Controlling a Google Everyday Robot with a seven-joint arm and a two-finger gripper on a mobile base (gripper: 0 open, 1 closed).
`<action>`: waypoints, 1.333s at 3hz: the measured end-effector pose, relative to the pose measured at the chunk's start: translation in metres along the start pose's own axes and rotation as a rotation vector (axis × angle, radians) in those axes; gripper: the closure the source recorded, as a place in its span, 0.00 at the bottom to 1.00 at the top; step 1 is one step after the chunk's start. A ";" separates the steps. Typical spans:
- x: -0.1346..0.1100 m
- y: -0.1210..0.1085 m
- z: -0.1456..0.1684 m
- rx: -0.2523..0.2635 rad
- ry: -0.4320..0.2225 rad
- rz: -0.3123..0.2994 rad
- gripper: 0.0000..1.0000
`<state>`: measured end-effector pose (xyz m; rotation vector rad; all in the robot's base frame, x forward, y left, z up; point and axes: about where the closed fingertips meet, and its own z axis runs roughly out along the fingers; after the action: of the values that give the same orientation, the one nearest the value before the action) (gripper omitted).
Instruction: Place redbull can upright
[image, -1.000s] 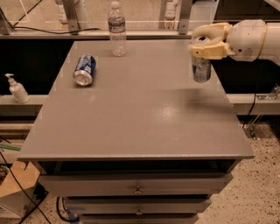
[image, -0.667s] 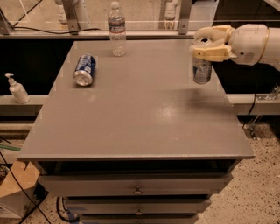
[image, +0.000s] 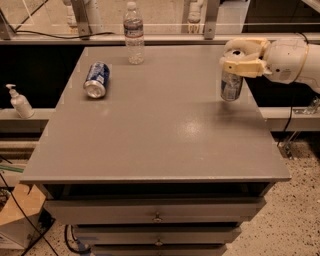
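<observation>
Grey table (image: 165, 135): flat top, with drawers (image: 157, 212) below its front edge.

Gripper (image: 240, 60): over the table's right edge, towards the far side, opening at the top of the redbull can (image: 231, 86).

Water bottle (image: 133, 32): upright at the table's far edge, left of centre.

Blue can (image: 96, 79): lying on its side near the table's left edge.

Redbull can: upright beneath the gripper, at the table's right edge; whether its base touches the tabletop cannot be determined.

Pump bottle (image: 20, 102): off the table, on a ledge to its left.
</observation>
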<state>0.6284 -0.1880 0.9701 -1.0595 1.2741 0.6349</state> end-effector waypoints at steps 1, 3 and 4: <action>0.010 0.002 -0.001 -0.002 -0.029 0.006 0.60; 0.016 0.003 -0.005 0.010 -0.055 0.012 0.13; 0.015 0.004 -0.002 0.005 -0.057 0.011 0.00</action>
<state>0.6271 -0.1905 0.9545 -1.0240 1.2326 0.6657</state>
